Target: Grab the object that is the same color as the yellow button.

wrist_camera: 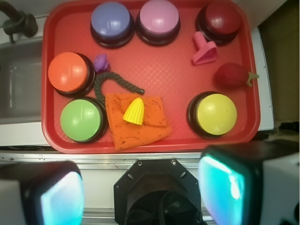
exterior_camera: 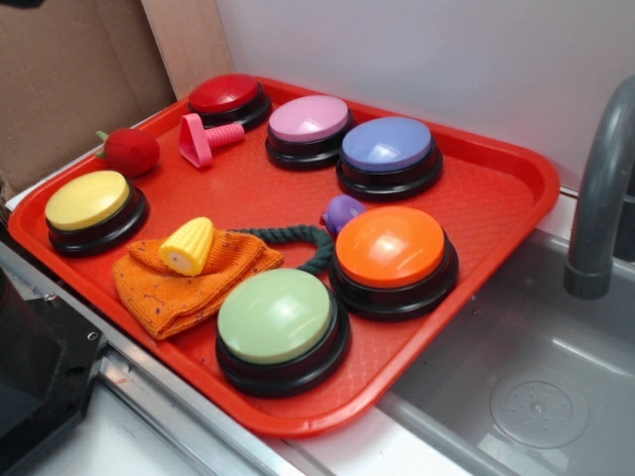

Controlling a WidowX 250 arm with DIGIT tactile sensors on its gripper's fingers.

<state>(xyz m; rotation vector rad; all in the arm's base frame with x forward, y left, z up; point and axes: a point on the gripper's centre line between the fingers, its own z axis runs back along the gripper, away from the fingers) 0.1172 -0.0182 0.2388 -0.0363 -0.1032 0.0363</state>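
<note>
The little yellow corn [wrist_camera: 134,112] lies on the orange cloth [wrist_camera: 136,123] in the lower middle of the red tray [wrist_camera: 159,75]. The tool [wrist_camera: 140,192] is open, far above. It could pinch the cloth too, or the corn could roll.

Blocky black gripper [wrist_camera: 140,194] with two pale finger pads [wrist_camera: 61,199] glowing cyan along their inner faces, flanking a black octagonal mount plate studded with small silver screws.
</note>
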